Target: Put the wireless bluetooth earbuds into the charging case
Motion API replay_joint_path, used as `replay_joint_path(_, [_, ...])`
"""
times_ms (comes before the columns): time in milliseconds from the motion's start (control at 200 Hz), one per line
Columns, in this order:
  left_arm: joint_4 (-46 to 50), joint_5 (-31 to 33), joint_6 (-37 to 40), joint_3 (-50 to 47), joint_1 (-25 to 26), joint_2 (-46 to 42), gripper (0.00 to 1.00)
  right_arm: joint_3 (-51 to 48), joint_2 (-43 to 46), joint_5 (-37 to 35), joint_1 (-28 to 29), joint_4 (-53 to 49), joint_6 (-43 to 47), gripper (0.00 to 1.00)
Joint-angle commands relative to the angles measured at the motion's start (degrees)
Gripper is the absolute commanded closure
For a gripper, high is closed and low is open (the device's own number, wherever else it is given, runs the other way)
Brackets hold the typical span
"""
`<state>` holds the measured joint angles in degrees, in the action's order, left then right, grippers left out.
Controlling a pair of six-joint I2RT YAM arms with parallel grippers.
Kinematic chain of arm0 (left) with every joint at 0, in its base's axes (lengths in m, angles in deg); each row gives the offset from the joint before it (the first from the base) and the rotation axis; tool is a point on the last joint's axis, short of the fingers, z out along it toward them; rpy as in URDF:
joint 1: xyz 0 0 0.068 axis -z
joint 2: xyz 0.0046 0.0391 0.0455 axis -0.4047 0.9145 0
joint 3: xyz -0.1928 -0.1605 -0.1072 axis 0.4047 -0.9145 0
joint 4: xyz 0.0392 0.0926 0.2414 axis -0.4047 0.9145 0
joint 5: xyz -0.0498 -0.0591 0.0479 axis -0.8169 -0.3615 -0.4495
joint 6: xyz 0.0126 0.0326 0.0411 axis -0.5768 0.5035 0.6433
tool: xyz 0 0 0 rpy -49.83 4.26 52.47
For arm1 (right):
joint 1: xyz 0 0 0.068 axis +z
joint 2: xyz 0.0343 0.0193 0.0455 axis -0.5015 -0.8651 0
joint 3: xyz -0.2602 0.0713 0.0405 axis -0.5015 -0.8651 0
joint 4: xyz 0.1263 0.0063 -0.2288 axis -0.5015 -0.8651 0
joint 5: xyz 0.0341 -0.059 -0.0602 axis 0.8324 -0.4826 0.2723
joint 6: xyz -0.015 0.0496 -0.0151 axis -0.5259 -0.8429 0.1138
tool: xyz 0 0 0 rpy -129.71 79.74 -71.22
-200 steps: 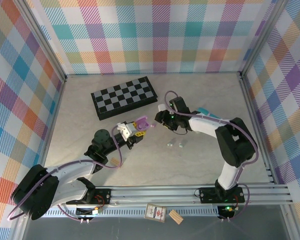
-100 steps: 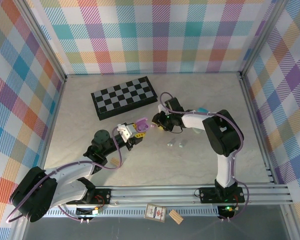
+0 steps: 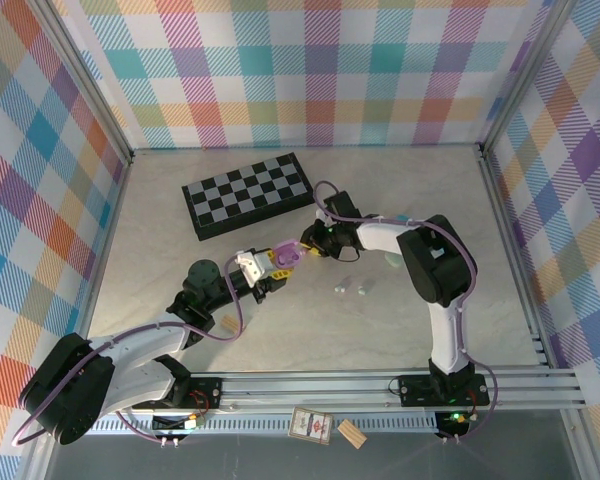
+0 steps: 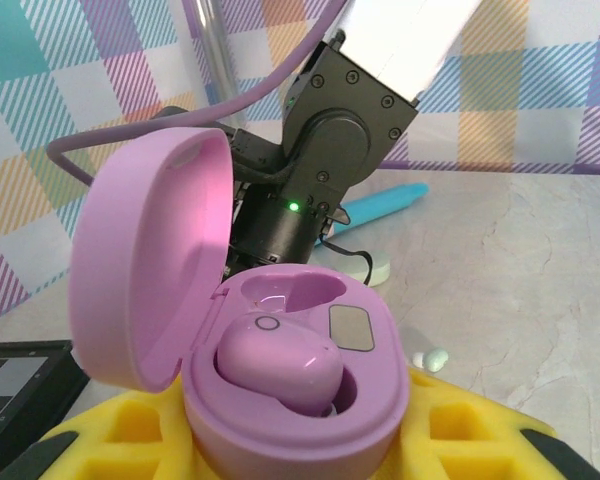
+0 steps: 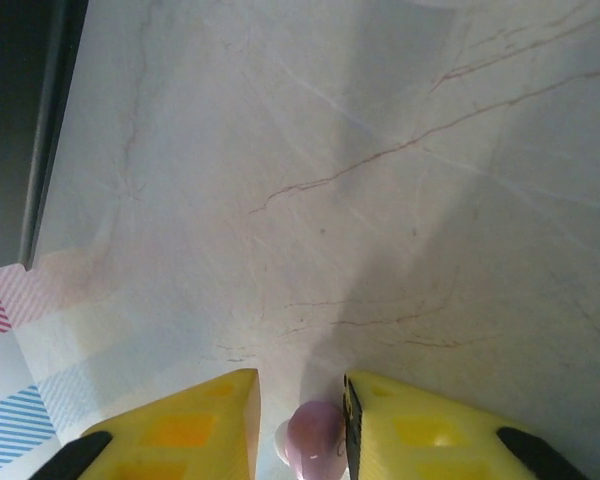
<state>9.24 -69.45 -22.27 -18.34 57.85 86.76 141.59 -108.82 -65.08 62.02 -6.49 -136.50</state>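
The left gripper (image 3: 268,262) holds the purple case (image 4: 302,432), lid open, with one purple earbud (image 4: 278,366) sitting inside. The right gripper (image 5: 301,398) is closing on another purple bud (image 5: 315,432) between its yellow fingers (image 5: 185,428), just beside the case

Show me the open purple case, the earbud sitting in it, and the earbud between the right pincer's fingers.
open purple case (image 4: 150,255), left wrist view, inside of its lid
seated purple earbud (image 4: 280,368), left wrist view, its rounded top
other purple earbud (image 5: 317,432), right wrist view, its rounded body
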Motion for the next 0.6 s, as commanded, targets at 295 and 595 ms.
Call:
replay_joint_path(295, [-1.4,-2.2,1.7,-0.2,-0.4,-1.1,0.71,6.2,-2.8,-1.3,0.5,-11.9,8.3,0.77])
replay_joint_path(595, [-1.5,-2.4,1.8,0.4,-0.5,-0.2,0.71,7.2,-1.3,-2.7,0.7,-15.8,11.4,0.82])
